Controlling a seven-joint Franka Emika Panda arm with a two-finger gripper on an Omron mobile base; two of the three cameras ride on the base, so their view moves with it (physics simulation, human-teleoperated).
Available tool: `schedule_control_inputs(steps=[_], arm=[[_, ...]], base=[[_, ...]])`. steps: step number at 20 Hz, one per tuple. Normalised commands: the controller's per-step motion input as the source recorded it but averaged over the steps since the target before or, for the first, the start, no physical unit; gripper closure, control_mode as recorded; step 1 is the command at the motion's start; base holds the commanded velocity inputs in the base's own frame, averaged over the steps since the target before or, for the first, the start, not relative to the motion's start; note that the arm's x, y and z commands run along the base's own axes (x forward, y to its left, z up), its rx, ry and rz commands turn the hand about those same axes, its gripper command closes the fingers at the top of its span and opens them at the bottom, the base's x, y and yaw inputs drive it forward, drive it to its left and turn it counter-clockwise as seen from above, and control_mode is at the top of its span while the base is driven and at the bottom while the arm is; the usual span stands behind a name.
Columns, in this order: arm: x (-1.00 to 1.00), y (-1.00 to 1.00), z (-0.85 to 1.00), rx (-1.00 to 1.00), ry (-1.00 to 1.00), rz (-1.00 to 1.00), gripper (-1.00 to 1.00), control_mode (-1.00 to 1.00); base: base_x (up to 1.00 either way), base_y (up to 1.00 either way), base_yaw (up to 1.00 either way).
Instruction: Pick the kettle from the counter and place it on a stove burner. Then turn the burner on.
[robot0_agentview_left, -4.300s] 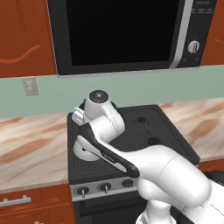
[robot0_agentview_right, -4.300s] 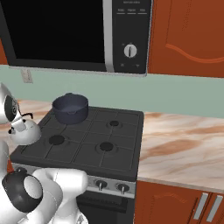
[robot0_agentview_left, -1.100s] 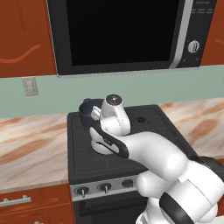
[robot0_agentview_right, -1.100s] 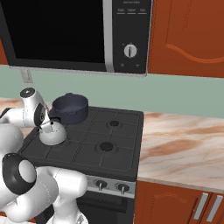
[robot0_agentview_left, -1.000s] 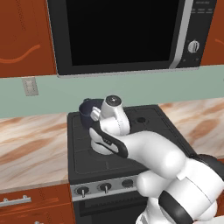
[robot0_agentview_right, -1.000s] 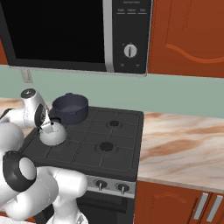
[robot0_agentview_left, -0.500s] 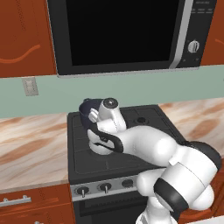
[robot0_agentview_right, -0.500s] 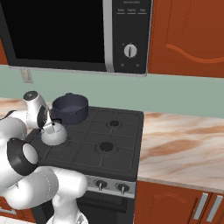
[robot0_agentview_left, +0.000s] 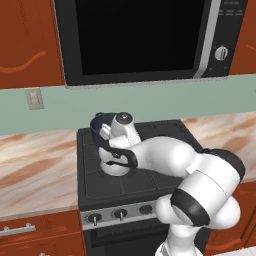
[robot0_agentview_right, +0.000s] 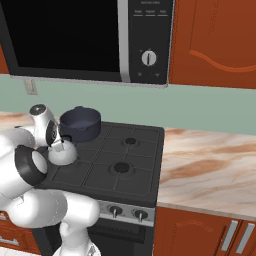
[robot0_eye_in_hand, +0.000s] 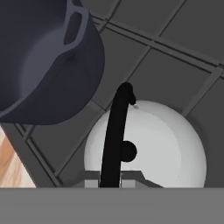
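Now the fingers clench the thin black handle of the domed silvery kettle.

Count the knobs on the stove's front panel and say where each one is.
4. In the left base view, two sit left of centre. In the right base view, two sit toward the right end. The arm covers part of the panel; more may be hidden.
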Motion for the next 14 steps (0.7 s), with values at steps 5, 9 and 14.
schedule_control_inputs(steps=[5, 9, 14], arm=[[0.17, 0.01, -0.15, 0.0, 0.0, 0.0, 1.0, -1.0], [0.1, 0.02, -0.18, 0.0, 0.0, 0.0, 1.0, -1.0], [0.0, 0.0, -0.22, 0.0, 0.0, 0.0, 1.0, -1.0]], base=[[0.0, 0.0, 0.0], [0.0, 0.0, 0.0], [0.0, 0.0, 0.0]])
